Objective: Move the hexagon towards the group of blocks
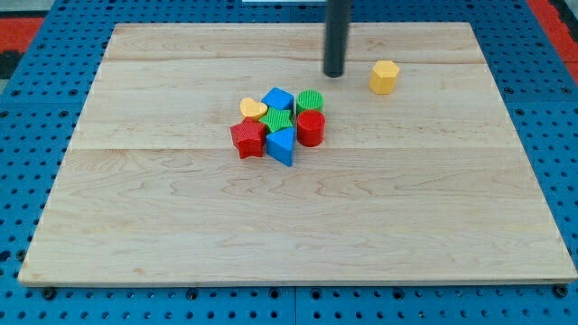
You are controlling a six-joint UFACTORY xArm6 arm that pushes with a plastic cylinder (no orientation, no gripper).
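A yellow hexagon (384,77) lies alone near the view's top right of the wooden board (181,235). My tip (334,74) stands a short way to its left, apart from it. Below and to the left of the tip is a tight group: a yellow heart (254,109), a blue cube (277,98), a green block (310,100), a green star (277,120), a red cylinder (311,128), a red star (247,139) and a blue triangular block (281,145).
The board lies on a blue pegboard surface (27,135) that surrounds it on all sides. Red shows at the view's top corners.
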